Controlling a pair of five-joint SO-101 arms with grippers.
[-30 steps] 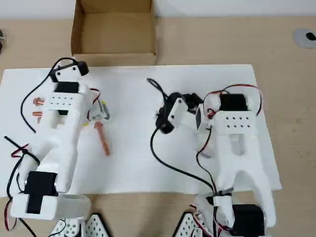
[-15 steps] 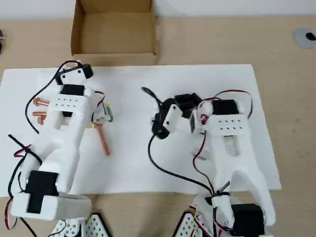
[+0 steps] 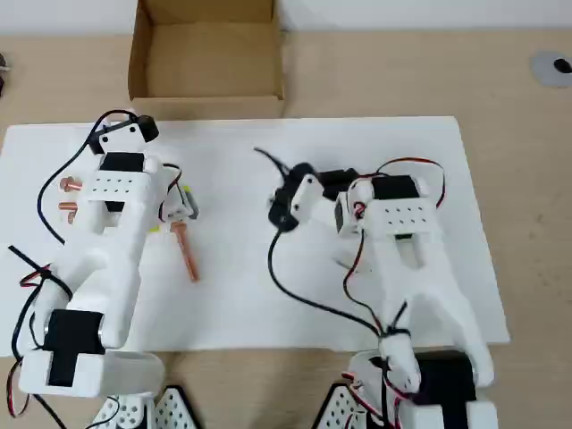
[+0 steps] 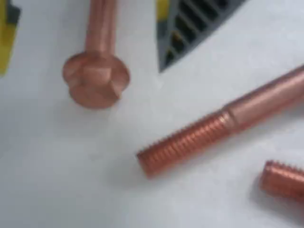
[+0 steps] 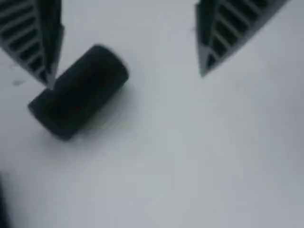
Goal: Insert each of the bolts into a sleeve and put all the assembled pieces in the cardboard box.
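My left gripper [image 4: 85, 52] stands open over a copper bolt [image 4: 95, 80], whose shaft runs between the yellow finger [image 4: 5, 33] and the dark ribbed finger [image 4: 190, 23]. In the high view that bolt [image 3: 186, 252] lies just in front of the left gripper [image 3: 183, 207]. Two more bolts [image 3: 69, 196] lie at the sheet's left, and their threaded ends [image 4: 199, 135] pass under the left arm. My right gripper [image 5: 128, 71] is open above the sheet, and a black sleeve [image 5: 78, 97] lies on its side beside one fingertip. The right arm [image 3: 393, 214] stands mid-sheet.
The open cardboard box [image 3: 206, 107] sits beyond the white sheet [image 3: 268, 304], at the back left. Black and red cables [image 3: 295, 286] trail across the sheet between the arms. A grey disc [image 3: 550, 67] lies at the far right of the wooden table.
The right arm has swung left, carrying its wrist towards the sheet's middle. The left arm shifted slightly right and back, ending near where it was.
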